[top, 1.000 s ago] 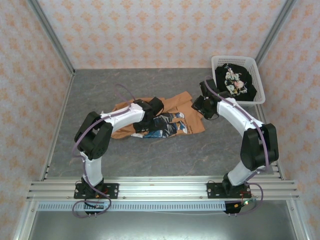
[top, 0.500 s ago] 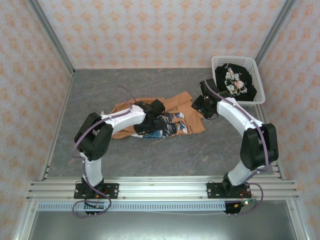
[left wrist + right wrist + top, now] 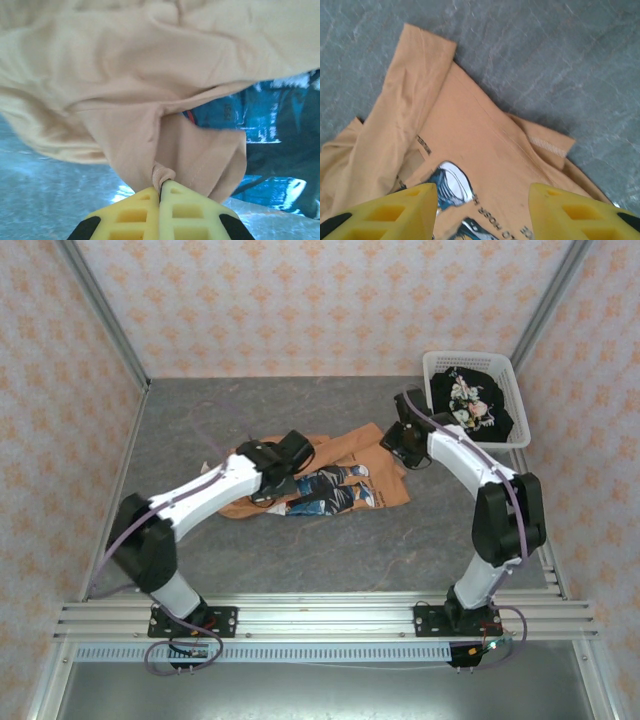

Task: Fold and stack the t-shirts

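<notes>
White arms, black joints, purple cables, yellow fingers.

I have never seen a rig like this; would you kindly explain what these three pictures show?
Two robot arms are bolted at the near edge of a grey table. One picture looks down from above, with the left arm and the right arm in it. The other two come from a camera on each wrist. On the table lies a crumpled orange-tan t-shirt; a black t-shirt sits in a white basket. The yellow left fingers are shut, pinching a fold of the orange-tan one. The right fingers stand open above it, holding nothing.
</notes>
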